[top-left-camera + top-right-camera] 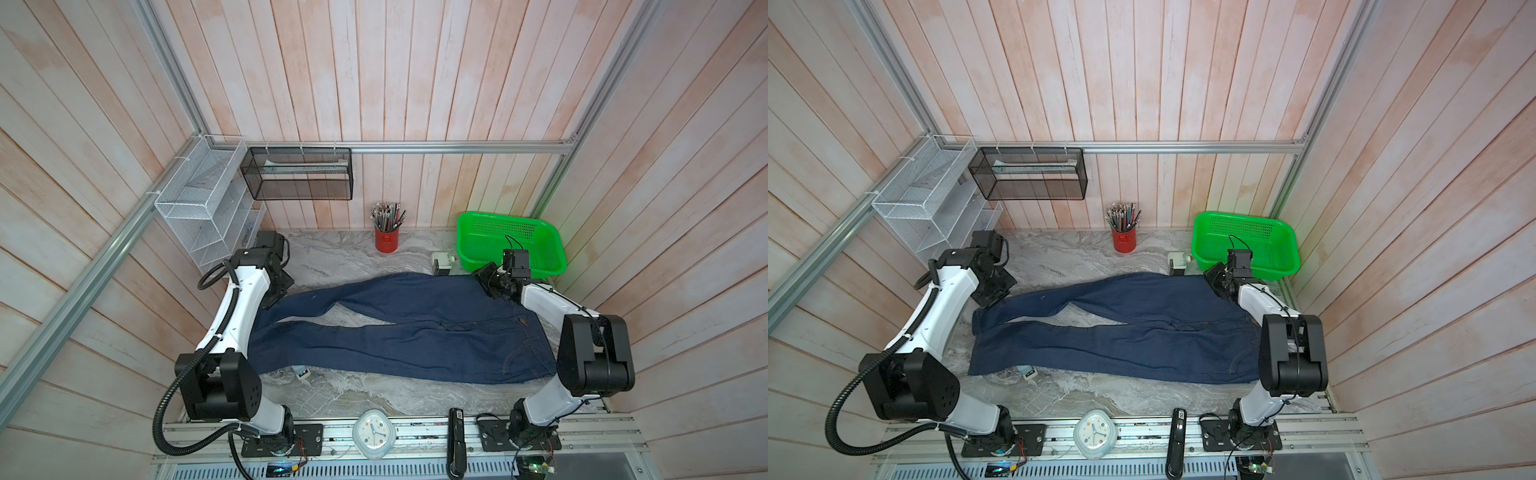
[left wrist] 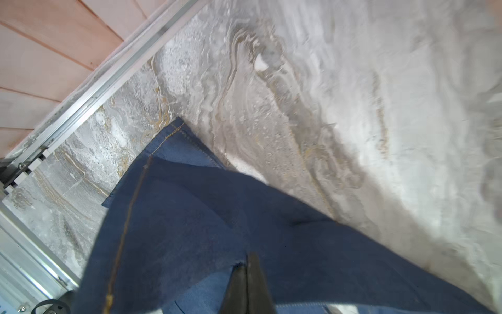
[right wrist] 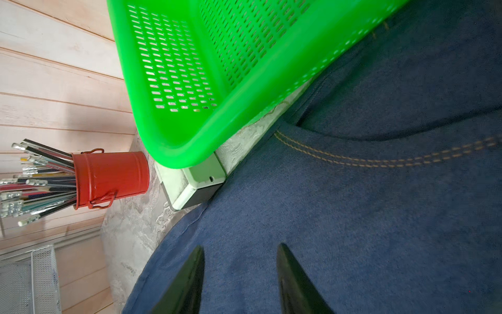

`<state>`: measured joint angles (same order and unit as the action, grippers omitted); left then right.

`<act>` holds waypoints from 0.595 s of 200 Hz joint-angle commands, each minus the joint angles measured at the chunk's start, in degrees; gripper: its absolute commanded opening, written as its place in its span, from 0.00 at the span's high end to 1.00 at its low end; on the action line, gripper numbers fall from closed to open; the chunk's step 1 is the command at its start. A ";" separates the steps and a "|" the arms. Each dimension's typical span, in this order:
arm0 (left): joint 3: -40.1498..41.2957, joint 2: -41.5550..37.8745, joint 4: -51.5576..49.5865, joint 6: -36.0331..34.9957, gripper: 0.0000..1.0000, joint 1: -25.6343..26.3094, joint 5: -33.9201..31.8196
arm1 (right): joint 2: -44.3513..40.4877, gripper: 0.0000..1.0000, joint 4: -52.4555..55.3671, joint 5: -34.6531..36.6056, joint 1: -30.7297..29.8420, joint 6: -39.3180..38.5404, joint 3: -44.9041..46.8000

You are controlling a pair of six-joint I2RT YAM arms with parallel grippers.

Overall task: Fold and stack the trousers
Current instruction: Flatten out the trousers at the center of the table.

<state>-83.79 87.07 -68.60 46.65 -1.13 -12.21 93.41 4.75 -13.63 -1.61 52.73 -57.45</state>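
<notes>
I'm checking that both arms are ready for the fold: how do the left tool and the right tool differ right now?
The left tool is shut, apparently pinching denim; the right tool is open, gripping nothing. The left tool is at the leg end of the trousers; the right tool is at the waist end, beside the green basket. Both are above the table at the denim's far edge.

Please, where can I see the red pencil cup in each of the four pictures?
In a top view: the cup stands by the back wall, beyond the jeans.
In a top view: the cup by the back wall, beyond the jeans.
Left wrist: not in it.
Right wrist: the cup by the wall, past the basket.
Shared landmark: the jeans, in all four.
</notes>
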 commanded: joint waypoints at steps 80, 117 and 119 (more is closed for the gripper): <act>-2.34 5.58 2.29 -1.65 1.00 -2.87 4.56 | -1.05 0.55 0.87 -1.23 -0.35 -0.57 1.31; -3.74 11.25 5.09 -1.23 1.00 -3.49 3.07 | -1.36 0.55 0.74 -1.24 -0.33 -0.43 1.96; -3.86 11.51 5.28 -1.17 1.00 -3.52 3.00 | -1.38 0.55 0.75 -1.23 -0.39 -0.43 2.01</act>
<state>-85.78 96.47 -65.91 45.60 -3.99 -8.58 93.30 4.75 -14.46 -1.69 52.71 -56.45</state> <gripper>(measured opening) 0.045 0.451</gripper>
